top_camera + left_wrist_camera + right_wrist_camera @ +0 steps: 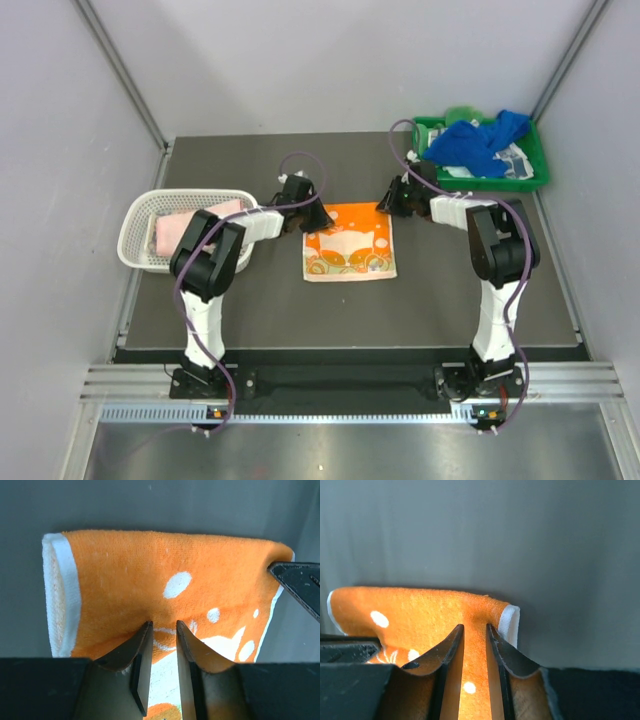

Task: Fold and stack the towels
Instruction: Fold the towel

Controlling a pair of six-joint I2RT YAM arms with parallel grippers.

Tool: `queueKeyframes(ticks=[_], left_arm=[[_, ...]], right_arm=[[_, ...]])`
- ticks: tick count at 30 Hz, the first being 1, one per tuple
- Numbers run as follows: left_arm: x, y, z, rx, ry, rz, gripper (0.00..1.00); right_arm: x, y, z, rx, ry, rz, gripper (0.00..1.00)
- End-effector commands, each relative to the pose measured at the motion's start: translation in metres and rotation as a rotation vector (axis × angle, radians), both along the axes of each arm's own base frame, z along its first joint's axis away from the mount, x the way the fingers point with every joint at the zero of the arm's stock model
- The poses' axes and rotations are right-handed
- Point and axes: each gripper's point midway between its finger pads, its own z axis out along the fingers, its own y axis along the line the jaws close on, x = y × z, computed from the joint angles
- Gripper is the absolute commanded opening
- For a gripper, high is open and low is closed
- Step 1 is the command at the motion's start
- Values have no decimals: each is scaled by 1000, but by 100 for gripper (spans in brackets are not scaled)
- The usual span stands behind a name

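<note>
basket (128, 235): far left on the counter (450, 290), pink towel (175, 228) lying in it.
left gripper (162, 626): jaws nearly closed, tips just over the orange towel (350, 245) near its far edge, left side.
orange towel: centre of the counter between the two arms, near part lying flat, far edge not yet held by either arm.
right gripper (472, 626): jaws about as narrow, not yet pinching the same far edge just inside the white-hemmed right corner.
green tray (500, 184): far right corner, blue towel (475, 142) heaped in it, other cloth under it, can't tell which.
step (my read): placing the grippers to grasp the far edge and carry it toward the near edge for the first fold.
risk 1: both pinches could end up shallow, tips only. A quick pull likely drops a corner and the fold lands skewed.
risk 2: arms travelling unevenly would twist the edge or drag the whole towel across the counter.
risk 3: in the left wrist view cloth runs on left of the jaws, so that end may flop.
</note>
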Motion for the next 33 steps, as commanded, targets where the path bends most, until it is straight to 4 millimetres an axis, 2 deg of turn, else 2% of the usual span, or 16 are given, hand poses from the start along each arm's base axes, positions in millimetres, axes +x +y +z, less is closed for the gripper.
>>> queueKeyframes(ticks=[1, 4, 7, 9, 11, 16, 20, 29, 33], left_arm=[[9, 12, -11, 76, 39, -2, 31], [23, 9, 5, 75, -12, -29, 33], [37, 15, 17, 103, -49, -16, 33], [43, 24, 11, 130, -33, -5, 33], [53, 29, 14, 136, -42, 5, 32], [60, 40, -3, 182, -9, 9, 32], [68, 51, -7, 210, -12, 28, 31], [82, 65, 19, 238, -74, 47, 32], [82, 69, 29, 236, -81, 49, 32]], right_arm=[[7, -12, -2, -66, -8, 9, 24], [5, -15, 2, -83, 0, 9, 25], [7, -18, 8, -91, -9, 9, 25], [9, -19, 10, -90, -10, 12, 24], [9, -19, 12, -88, -10, 15, 25], [10, -19, 11, -89, -10, 23, 25], [11, -19, 10, -84, -6, 27, 24], [18, -22, 28, -98, -44, 26, 25], [22, -26, 37, -102, -61, 18, 25]])
